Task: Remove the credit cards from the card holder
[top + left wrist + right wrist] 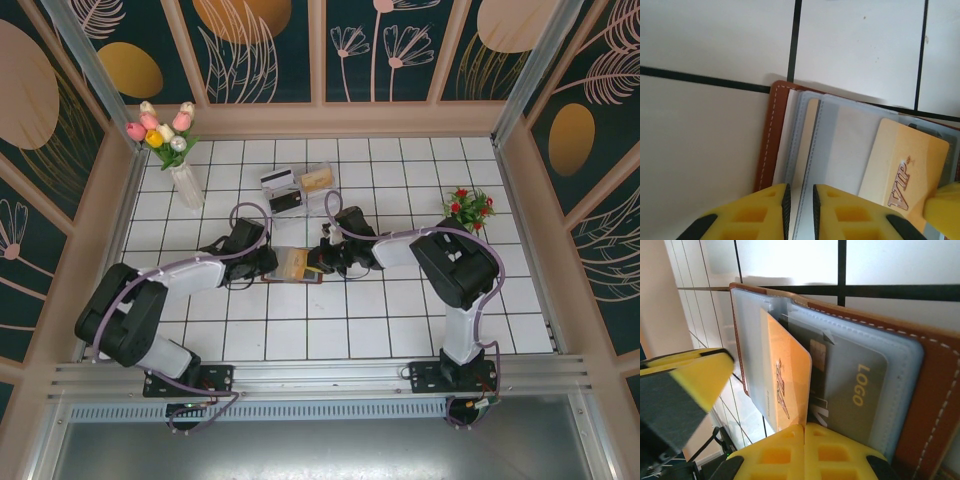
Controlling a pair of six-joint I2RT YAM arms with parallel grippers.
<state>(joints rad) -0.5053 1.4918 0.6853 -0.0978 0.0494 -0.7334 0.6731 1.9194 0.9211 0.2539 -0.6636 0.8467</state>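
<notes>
Extraction step: left end effector (799, 194) is open over card holder (771, 135), right end effector (804, 434) clamps orange VIP card (785, 372); next, slide it straight out.

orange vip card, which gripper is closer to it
Right. The right gripper pinches the orange vip card at its edge; the left gripper sits at the card holder's far side, open over a clear sleeve, apart from the card.
</notes>
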